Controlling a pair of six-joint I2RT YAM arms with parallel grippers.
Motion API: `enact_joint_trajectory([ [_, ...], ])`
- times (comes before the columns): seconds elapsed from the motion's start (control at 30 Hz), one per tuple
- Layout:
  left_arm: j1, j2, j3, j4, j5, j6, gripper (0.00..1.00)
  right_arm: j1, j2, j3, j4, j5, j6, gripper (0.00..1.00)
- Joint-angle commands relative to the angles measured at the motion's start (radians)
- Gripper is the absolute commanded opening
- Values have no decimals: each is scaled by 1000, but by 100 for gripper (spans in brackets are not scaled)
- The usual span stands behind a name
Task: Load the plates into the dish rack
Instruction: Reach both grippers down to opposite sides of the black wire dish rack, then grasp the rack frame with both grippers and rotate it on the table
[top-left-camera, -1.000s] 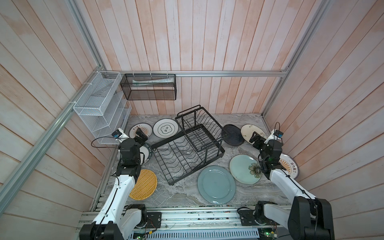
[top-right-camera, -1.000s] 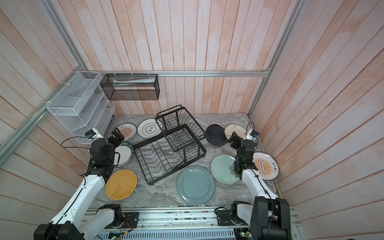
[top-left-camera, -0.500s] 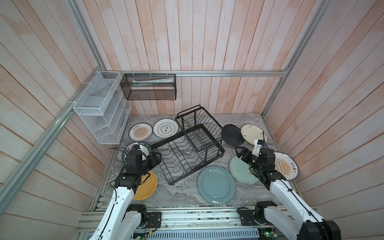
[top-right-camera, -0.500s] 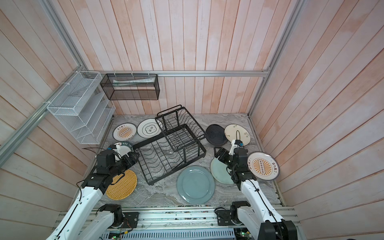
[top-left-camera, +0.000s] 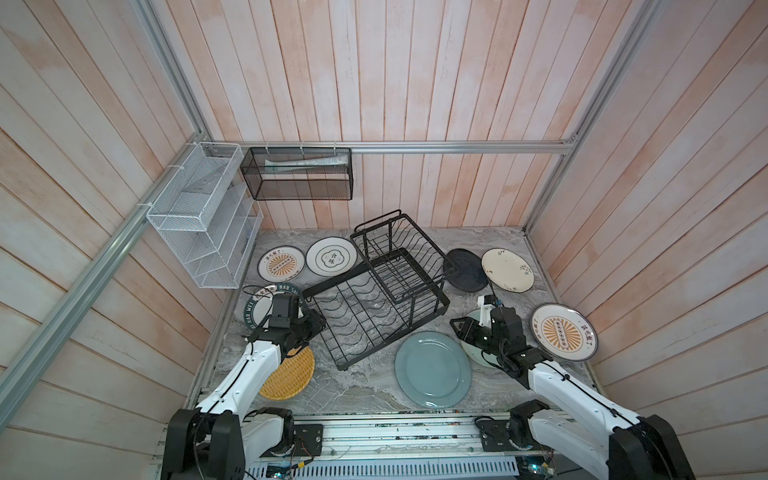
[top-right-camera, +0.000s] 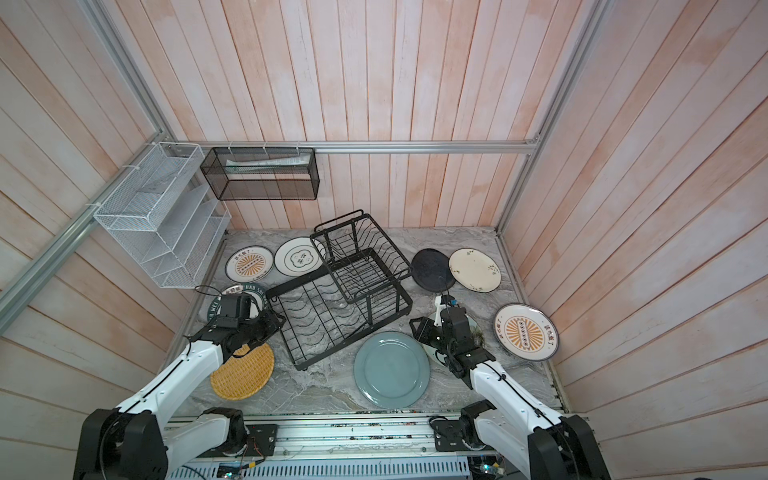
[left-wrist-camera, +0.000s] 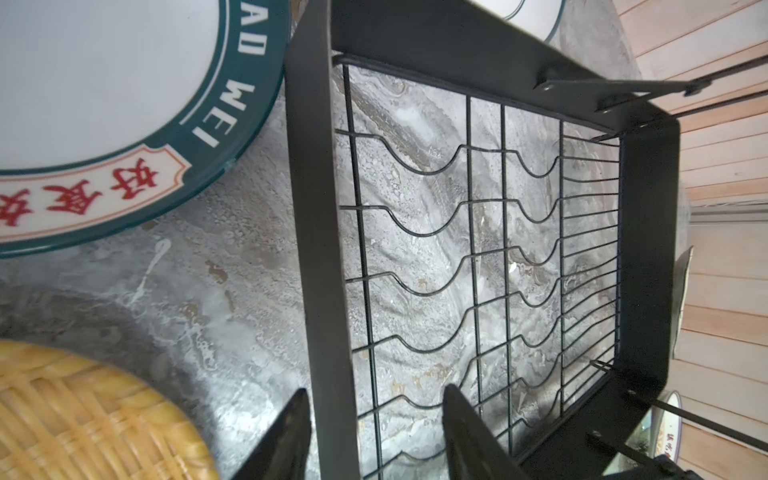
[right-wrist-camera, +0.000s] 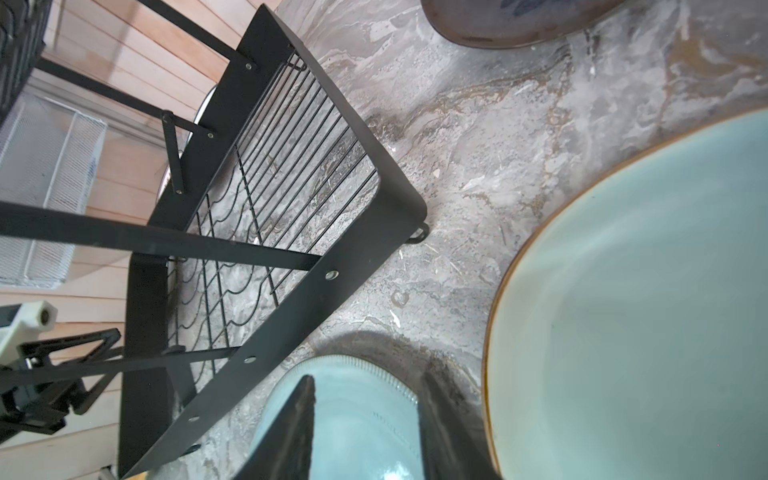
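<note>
Across both top views, the dish rack sits askew in the middle of the grey worktop, with its raised tier toward the back wall and its slotted lower tier toward the arms. Every plate lies flat on the worktop around it. Left of the rack are a back sunburst plate, a lettered white plate, a green-rimmed plate and a yellow plate. Right of it are a black plate, a cream plate and a side sunburst plate near the right wall. A teal plate lies in front of the rack. A pale green plate is just beside it, mostly hidden under the right arm. The left tool is at the rack's left rail, and the right tool is low by the teal plate's far rim. From the left wrist, the fingers of the left tool stand partly apart astride that flat rail. One is close beside the rail and the other is clear of it, so nothing is clamped. From the right wrist, the right tool is also partly open, with the teal plate's rim showing between its fingers. I cannot tell whether they touch it.
</note>
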Motion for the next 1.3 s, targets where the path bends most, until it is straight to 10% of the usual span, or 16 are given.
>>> enact_joint_trajectory([
  [0.0, -6, 32, 3, 83, 33, 8, 45, 12, 34, 14, 65, -12, 4, 34],
  [0.87, -84, 88, -56, 221, 31, -112, 25, -33, 522, 320, 153, 3, -88, 19],
  [1.27, -271, 134, -78, 291, -23, -168, 25, -104, 739, 545, 165, -74, -55, 19],
])
